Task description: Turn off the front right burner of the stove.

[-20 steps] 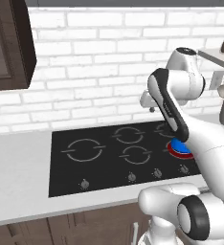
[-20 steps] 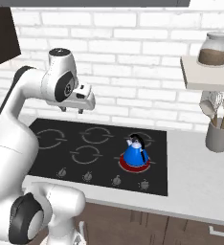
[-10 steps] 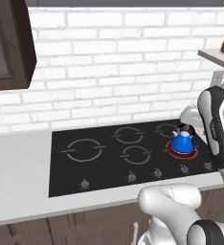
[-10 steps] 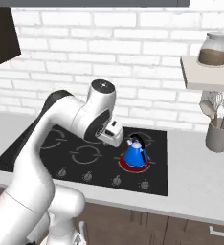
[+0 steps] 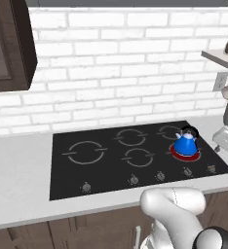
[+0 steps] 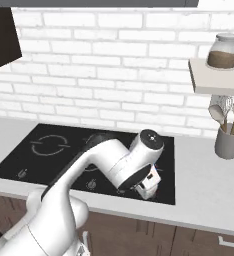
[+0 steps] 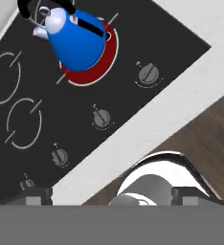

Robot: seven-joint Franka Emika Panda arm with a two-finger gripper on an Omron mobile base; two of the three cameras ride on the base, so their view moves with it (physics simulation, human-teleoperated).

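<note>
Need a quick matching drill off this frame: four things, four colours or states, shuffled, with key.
Things:
1. kettle
2. front right burner
3. jar on the shelf
4. utensil holder

Colour or state:
A. glowing red ring
B. grey, holding spoons and a whisk
C. blue body, black handle
D. clear, brown contents

Pairs: 1-C, 2-A, 3-D, 4-B

base cams: behind the arm, left and right, facing the stove (image 5: 111,160) | hand cam: close, straight down | shared: knob row (image 7: 101,117)
</note>
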